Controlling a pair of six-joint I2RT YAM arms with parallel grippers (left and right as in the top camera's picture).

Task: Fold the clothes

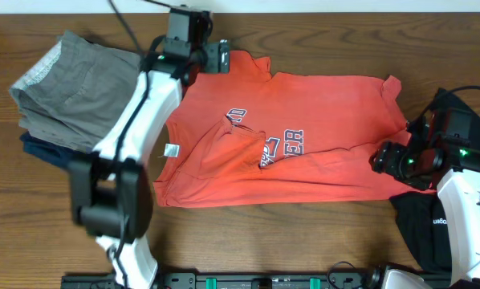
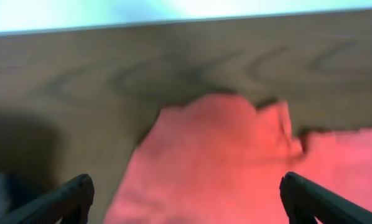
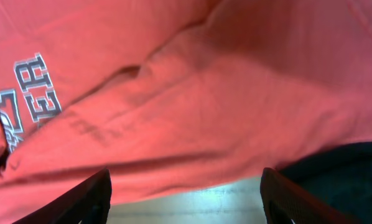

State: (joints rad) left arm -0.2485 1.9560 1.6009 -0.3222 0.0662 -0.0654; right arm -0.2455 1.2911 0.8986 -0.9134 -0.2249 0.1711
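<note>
Orange-red fabric lies beneath both hands, and neither has hold of it. The left hand (image 2: pixel 186 184) is spread wide with nothing between its fingers, held over the far left corner (image 2: pixel 226 127) of the T-shirt (image 1: pixel 320 120), where a flap of cloth meets bare wood. The right hand (image 3: pixel 186 177) is only partly open and empty, held over the near right edge of the shirt, just beside a black garment (image 3: pixel 351 165).

The T-shirt is laid out across the middle of the wooden tabletop (image 1: pixel 264 241), lettering up, with a loose ridge rumpled near its centre. A grey garment (image 1: pixel 71 72) is stacked on a navy one (image 1: pixel 41 148) at the far left, well apart from the shirt's body.

The shirt is judged to be light, limp and easily dragged. It will sag and crease between any two held points, and a single layer may slip free of a shallow pinch. Hold is best taken at edges and corners, where the fingers can close over the cloth. The far left corner and the near right edge are both suited, provided the black garment is not caught along with the shirt.
</note>
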